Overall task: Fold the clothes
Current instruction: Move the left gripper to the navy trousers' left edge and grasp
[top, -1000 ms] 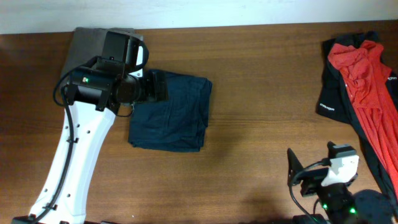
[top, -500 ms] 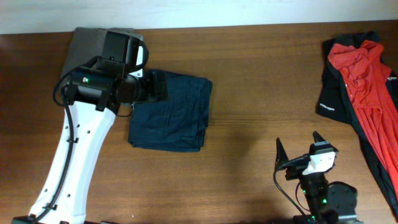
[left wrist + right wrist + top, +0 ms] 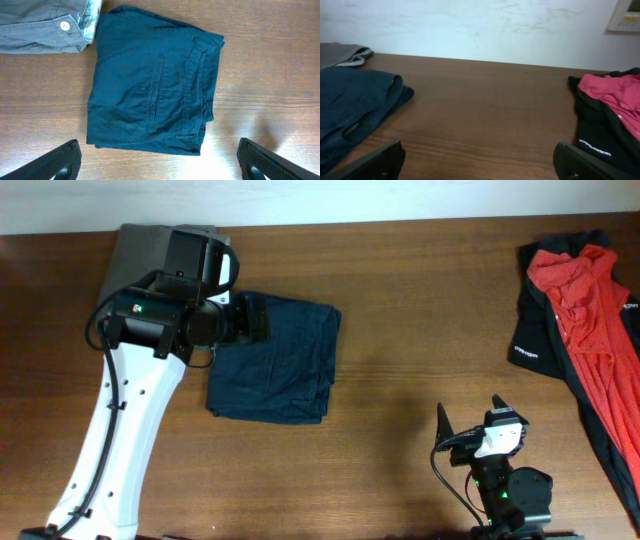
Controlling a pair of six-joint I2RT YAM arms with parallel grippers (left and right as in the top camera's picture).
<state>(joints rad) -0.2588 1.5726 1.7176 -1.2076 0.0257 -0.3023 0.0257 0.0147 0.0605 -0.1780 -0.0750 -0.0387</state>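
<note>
Folded dark blue shorts [image 3: 285, 365] lie on the table left of centre; they lie in the middle of the left wrist view [image 3: 150, 85] and show at the left of the right wrist view [image 3: 355, 100]. A folded grey garment [image 3: 140, 255] lies at the far left, its buttoned edge in the left wrist view [image 3: 45, 22]. A red and black garment [image 3: 580, 310] lies unfolded at the right edge, also in the right wrist view [image 3: 612, 107]. My left gripper [image 3: 160, 162] hovers above the shorts, open and empty. My right gripper [image 3: 472, 420] is open and empty near the front edge [image 3: 479, 160].
The white left arm [image 3: 120, 440] runs from the front left corner to the shorts. Bare wooden table [image 3: 430, 310] lies between the shorts and the red garment. A pale wall [image 3: 470, 25] stands behind the table.
My right arm has swung left along the front edge and its gripper now points toward the table's far side. The left arm and the clothes have not moved.
</note>
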